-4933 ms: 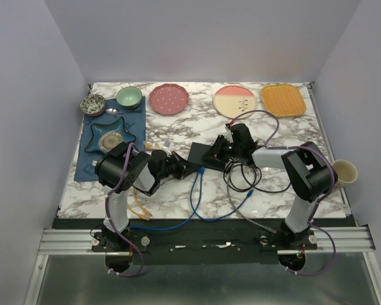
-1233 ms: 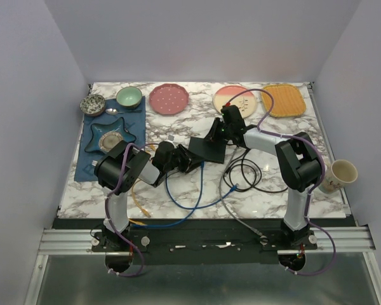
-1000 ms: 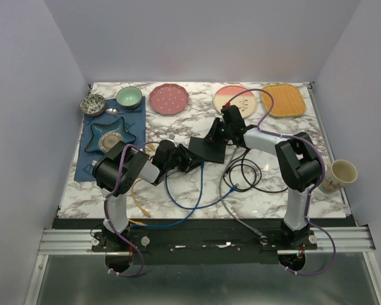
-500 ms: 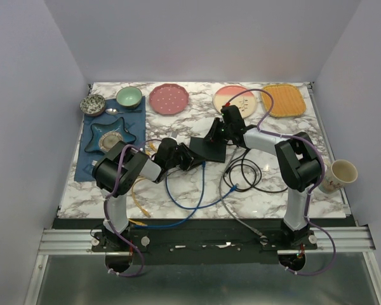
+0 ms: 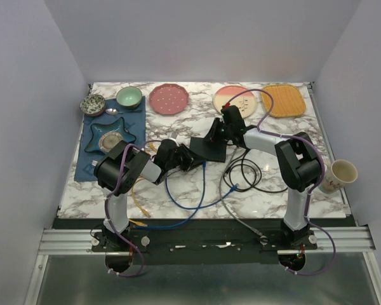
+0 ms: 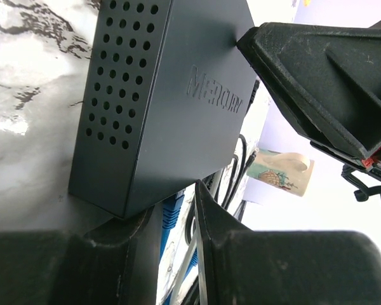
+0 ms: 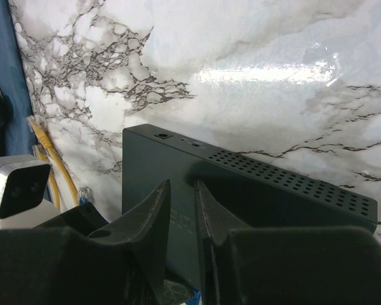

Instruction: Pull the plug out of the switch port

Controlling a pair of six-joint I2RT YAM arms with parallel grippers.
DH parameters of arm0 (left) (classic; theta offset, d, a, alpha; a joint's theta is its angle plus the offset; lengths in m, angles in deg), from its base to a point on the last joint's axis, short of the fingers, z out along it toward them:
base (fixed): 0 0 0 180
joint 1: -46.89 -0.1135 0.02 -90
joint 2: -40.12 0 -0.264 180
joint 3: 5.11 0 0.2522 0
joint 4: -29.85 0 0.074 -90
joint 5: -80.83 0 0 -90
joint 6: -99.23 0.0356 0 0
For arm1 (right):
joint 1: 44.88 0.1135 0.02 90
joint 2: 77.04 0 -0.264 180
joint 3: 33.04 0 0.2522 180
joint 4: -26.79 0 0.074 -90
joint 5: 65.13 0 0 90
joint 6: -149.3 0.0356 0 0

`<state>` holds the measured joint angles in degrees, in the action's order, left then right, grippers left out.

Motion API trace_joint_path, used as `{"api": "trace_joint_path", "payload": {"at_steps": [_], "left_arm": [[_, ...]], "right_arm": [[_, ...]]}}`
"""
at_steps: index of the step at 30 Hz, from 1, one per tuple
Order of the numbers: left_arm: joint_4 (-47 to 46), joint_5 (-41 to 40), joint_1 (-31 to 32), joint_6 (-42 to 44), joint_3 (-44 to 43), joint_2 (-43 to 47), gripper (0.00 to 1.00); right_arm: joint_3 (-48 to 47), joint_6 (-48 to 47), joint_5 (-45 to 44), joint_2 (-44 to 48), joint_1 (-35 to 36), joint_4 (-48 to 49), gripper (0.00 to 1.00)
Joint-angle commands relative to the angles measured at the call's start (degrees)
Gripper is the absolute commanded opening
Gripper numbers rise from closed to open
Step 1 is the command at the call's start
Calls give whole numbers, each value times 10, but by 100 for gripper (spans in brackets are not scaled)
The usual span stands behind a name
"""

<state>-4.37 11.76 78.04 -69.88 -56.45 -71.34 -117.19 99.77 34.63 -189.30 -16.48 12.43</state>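
A: Fingers [image 6: 241,267] of the left gripper [image 5: 185,159]: black moulded plastic with wedge tips, one on each side of a small blue plastic plug [image 6: 173,216]. The gap is narrow. Cannot tell whether the pads actually bite it.

B: Other pair?

A: The right gripper [image 7: 181,189] is resting against the broad face of the flat matte-black rectangular switch [image 6: 146,127], both fingertips on that face. The box sits just beyond the left fingertips, with the plug at its near lower edge. The plug's seat in the socket is hidden.

B: How to pull well?

A: My judgement is to squeeze the plug body, not the cable, and press the latch tab if the pads reach it. Then draw straight back along the socket line with no twist, while the right gripper braces the box. The risks are hard plastic slipping and the box dragging along with the plug.

B: Materials?

A: The switch looks like sheet metal with crisp corners. One narrow side has rows of round vent holes, and the broad face has embossed lettering. Farther from the fingers, a limp blue round cable [image 5: 200,190] loops toward the arm bases. A thin black coiled cable [image 5: 244,175] lies to the right. The glossy white grey-veined marble tabletop [image 5: 330,152] is probably slick, giving the box little friction.
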Motion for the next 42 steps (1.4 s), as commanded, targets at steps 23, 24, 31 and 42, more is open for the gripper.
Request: {"api": "trace_joint_path", "payload": {"at_steps": [23,24,31,42], "left_arm": [[103,-9,11,41,-2,-20,0],[99,-7,11,39,-1,-20,0],[91,-3,11,37,4,-22,0],[89,0,12,34,3,-20,0]], "right_arm": [[46,0,2,2,-1,-5,30],[53,2,3,12,-1,-1,30],[121,-7,2,104,12,2,30],[176,-7,6,127,46,1,25]]}}
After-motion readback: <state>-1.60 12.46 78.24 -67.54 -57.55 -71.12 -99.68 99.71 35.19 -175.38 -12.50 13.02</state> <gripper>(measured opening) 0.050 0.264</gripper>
